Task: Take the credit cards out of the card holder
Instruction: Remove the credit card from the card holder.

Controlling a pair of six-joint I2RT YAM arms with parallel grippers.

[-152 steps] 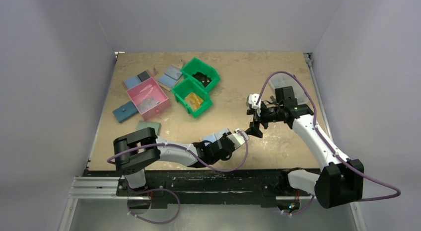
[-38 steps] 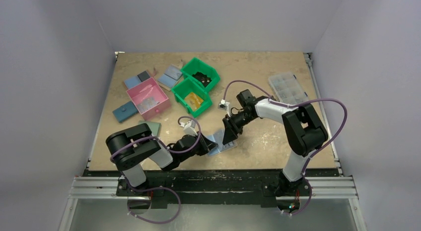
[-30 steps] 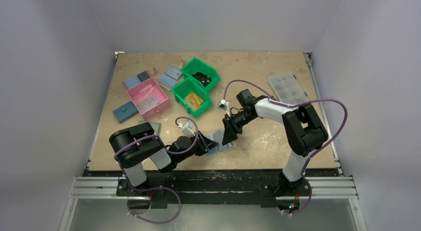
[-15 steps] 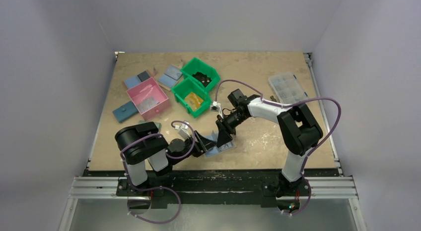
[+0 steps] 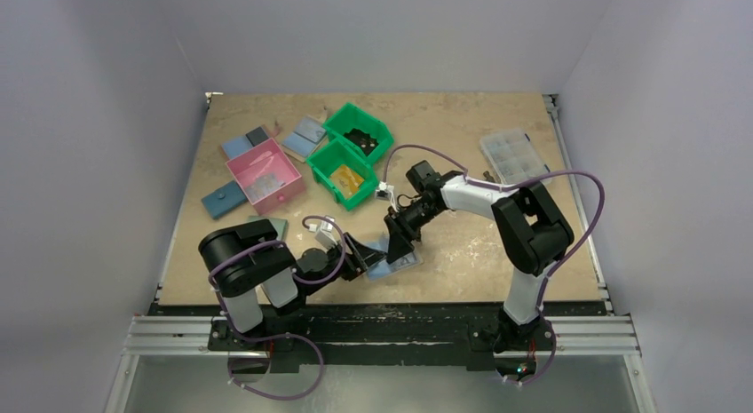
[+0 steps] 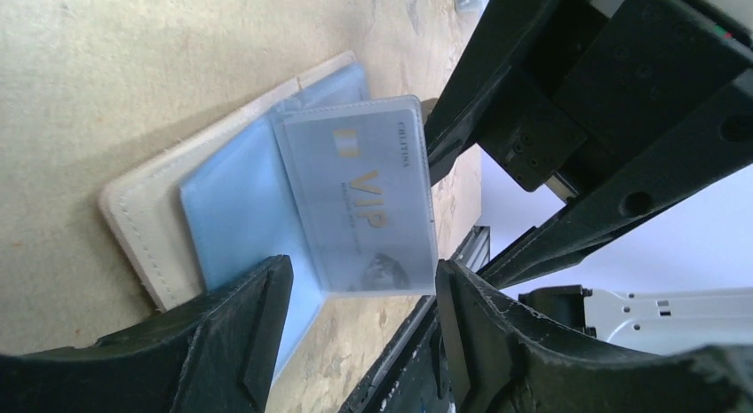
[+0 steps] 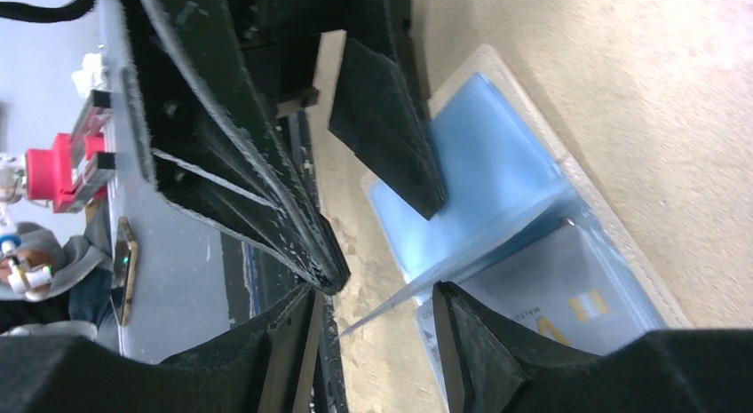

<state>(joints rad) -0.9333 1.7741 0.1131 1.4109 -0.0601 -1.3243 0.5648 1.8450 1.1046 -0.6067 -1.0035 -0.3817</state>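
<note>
The card holder (image 5: pixel 397 267) lies open on the table near its front edge, beige outside (image 6: pixel 133 218) and light blue inside (image 7: pixel 497 164). A pale grey credit card (image 6: pixel 355 200) printed "VIP" sits in a clear sleeve on the blue panel; it also shows in the right wrist view (image 7: pixel 555 297). My left gripper (image 6: pixel 360 302) is open, its fingers standing either side of the sleeve's near end. My right gripper (image 7: pixel 377 320) is open too, at the holder's opposite side, with a thin raised blue flap edge (image 7: pixel 400 297) passing between its fingers. Other cards do not show.
Two green bins (image 5: pixel 355 133) (image 5: pixel 344 175) and a pink bin (image 5: pixel 265 175) stand at the back left with several flat blue wallets. A sage-green wallet (image 5: pixel 266 225) lies by the left arm. A clear compartment box (image 5: pixel 513 158) sits at the back right. The table's front rail (image 5: pixel 382 329) is close.
My left gripper has opened wider. Both grippers have shifted slightly left, and the blue flap now stands raised between them.
</note>
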